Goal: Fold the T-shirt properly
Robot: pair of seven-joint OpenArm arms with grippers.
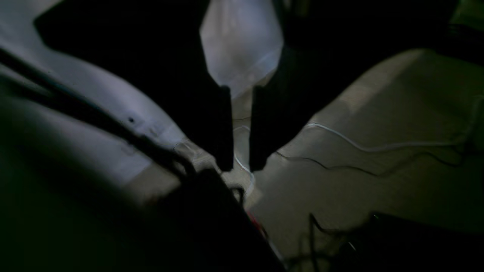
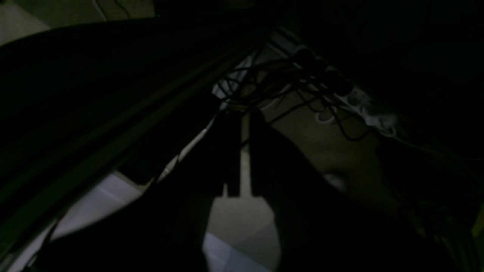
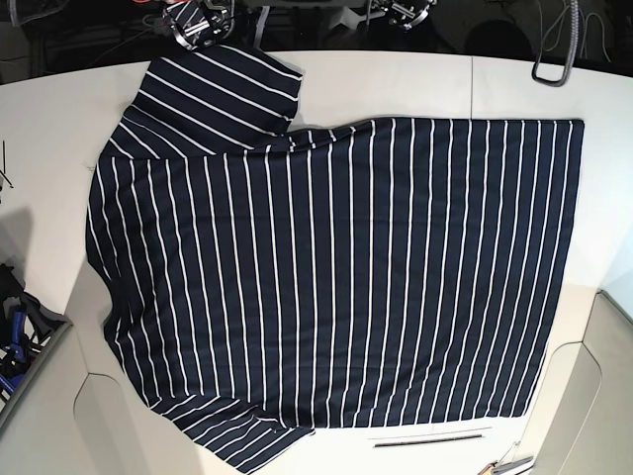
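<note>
Fabric first, since that's what matters here. Going camera by camera:

Left wrist cam: pretty murky. The left gripper (image 1: 241,168) hangs out over the floor, with loose cables (image 1: 378,147) below and beyond its tips. Its two fingers (image 1: 226,128) stand nearly together with a thin slit of light between them, and I can't spot anything pinched in there. No shirt anywhere near it in this shot.

Right wrist cam: even darker. The right gripper (image 2: 242,194) looks nearly clenched too, just a narrow gap between the fingers, nothing visibly held. Past its tips there's a power strip (image 2: 363,105) and a tangle of wires. Again no shirt in sight.

Base cam: the T-shirt (image 3: 336,277) lies spread flat on the white table (image 3: 396,79), mostly smooth, one sleeve (image 3: 218,94) angled off toward the far edge and the other sleeve (image 3: 242,435) hanging at the near edge. Neither gripper shows over the cloth; both arms sit back beyond the far edge, the right one just by the far sleeve.

My guess on handling: thin knit, light, totally limp, so it'll sag and drag wherever it isn't supported, and it may slide a bit on that smooth tabletop. I'd pinch at the edges, like the sleeve hems or the corners of the bottom hem (image 3: 569,257), rather than the middle, and lift both ends together so it folds straight.
</note>
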